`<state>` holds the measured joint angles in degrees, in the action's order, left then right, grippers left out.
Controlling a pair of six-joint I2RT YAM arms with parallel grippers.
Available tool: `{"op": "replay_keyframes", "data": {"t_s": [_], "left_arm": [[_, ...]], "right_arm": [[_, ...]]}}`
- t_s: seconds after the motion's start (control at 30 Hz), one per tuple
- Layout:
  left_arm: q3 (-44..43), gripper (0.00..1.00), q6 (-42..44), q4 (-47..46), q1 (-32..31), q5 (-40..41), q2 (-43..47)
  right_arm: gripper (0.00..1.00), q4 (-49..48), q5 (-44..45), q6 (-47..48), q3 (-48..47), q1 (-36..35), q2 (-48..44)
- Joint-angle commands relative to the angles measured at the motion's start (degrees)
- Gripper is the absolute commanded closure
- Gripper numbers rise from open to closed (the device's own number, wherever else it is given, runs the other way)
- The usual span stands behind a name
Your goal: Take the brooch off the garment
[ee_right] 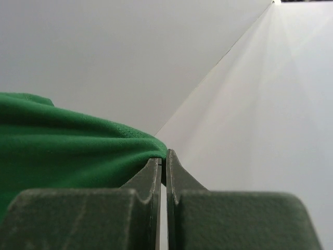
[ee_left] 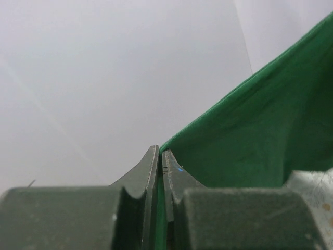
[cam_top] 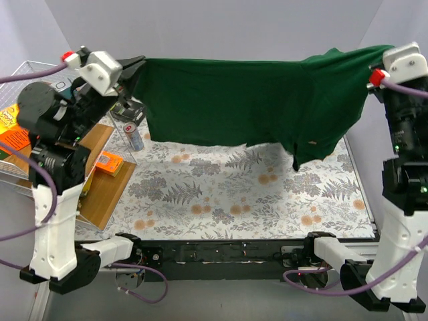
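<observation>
The dark green T-shirt hangs stretched in the air between both grippers, above the floral mat. My left gripper is shut on its left edge; the left wrist view shows cloth pinched between the jaws of that gripper. My right gripper is shut on the right edge; the right wrist view shows cloth running into the closed jaws of that gripper. A small pale speck sits on the shirt's lower right fold; I cannot tell if it is the brooch.
A floral mat covers the table under the shirt. At the left stand a wire basket with orange packets, a wooden board, an orange box and a can in a clear holder. White walls enclose the back and sides.
</observation>
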<state>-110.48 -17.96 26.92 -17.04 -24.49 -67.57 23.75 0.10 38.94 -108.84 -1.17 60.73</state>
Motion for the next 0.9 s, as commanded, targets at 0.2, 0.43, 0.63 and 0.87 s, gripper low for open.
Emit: {"op": "replay_keyframes", "data": {"t_s": [0.2,0.43,0.63,0.87], "left_arm": [[-3.7,1.0,-1.6,-0.6,0.3,0.8,1.6],[7.4,1.0,0.6,-7.2,0.3,1.9,0.3],[21.1,1.0,3.6,-11.9,0.2,4.1,-3.9],[38.8,1.0,3.1,-16.4,0.3,7.3,-11.3]], "right_arm": [[0.99,-0.6,-1.9,3.2,0.5,0.3,-3.6],[0.99,-13.6,-1.0,5.0,16.7,0.3,-4.1],[0.99,-23.3,-1.2,7.8,34.0,0.3,-3.4],[0.99,-30.6,-1.4,10.0,52.1,0.3,1.8]]}}
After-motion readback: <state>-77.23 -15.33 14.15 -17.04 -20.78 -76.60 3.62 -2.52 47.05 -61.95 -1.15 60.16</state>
